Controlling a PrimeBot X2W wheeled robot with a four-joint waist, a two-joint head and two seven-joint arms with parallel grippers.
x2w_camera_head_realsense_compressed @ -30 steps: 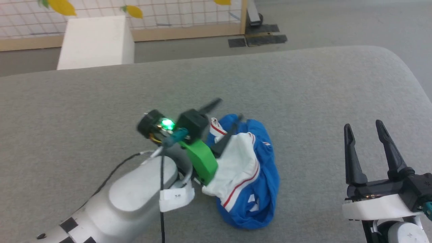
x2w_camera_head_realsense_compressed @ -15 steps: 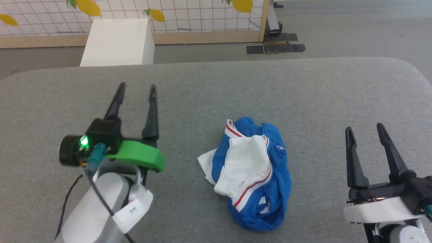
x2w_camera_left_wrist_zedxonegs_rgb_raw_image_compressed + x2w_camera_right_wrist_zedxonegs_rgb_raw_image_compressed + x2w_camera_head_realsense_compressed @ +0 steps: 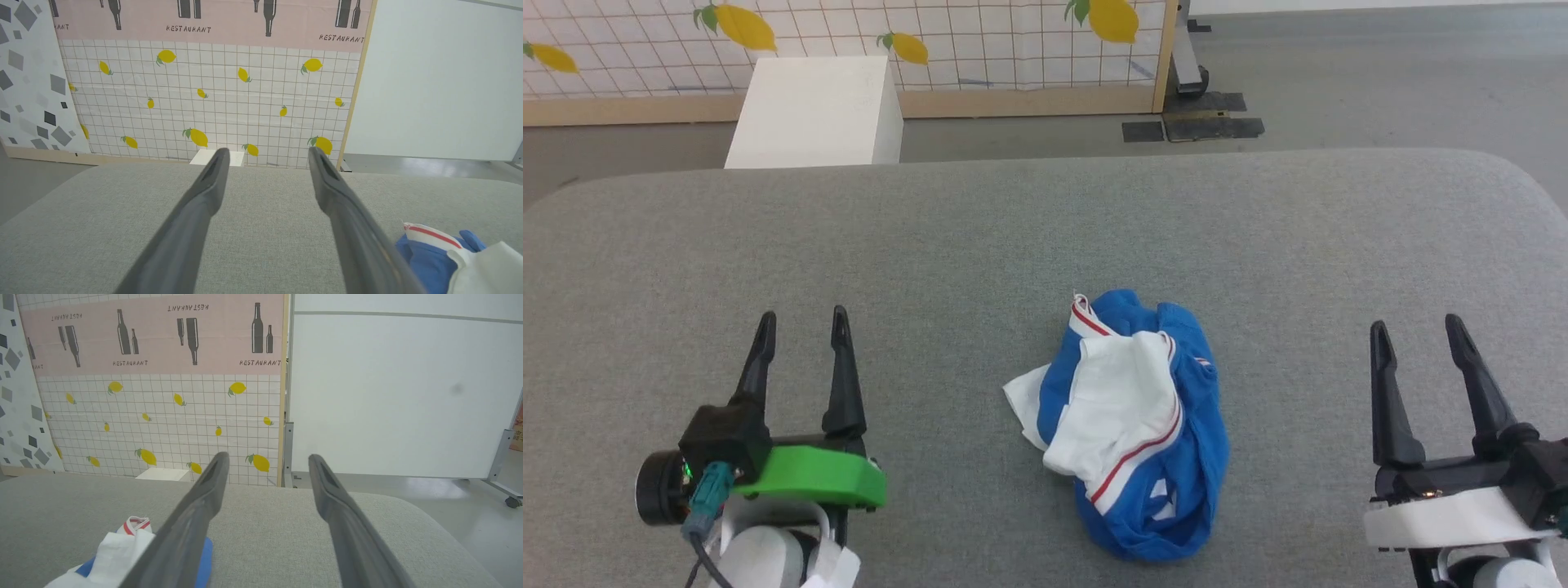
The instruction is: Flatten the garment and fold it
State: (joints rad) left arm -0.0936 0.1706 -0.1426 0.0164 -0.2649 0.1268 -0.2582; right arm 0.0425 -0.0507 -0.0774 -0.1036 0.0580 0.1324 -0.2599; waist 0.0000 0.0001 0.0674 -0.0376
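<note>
The garment (image 3: pixel 1131 425), royal blue with white panels and red trim, lies crumpled in a heap near the front middle of the grey padded table (image 3: pixel 1045 237). My left gripper (image 3: pixel 802 325) hovers open at the lower left, well apart from the heap, nothing between its fingers. At the lower right my right gripper (image 3: pixel 1417 328) is open too, empty, off to the garment's right. The left wrist view catches the garment (image 3: pixel 445 257) at its lower right corner; in the right wrist view the garment (image 3: pixel 118 551) sits at the lower left, partly behind a finger.
A white box (image 3: pixel 813 110) stands on the floor beyond the table's far edge. Behind it runs a lemon-print tiled screen (image 3: pixel 931 41) with a wooden frame. Dark floor plates (image 3: pixel 1192 122) lie to its right. Bare grey table surrounds the heap.
My left arm has drawn back from over the garment to the lower left, fingers now pointing away. The garment lies released. The head camera has shifted. The right gripper has stayed put.
</note>
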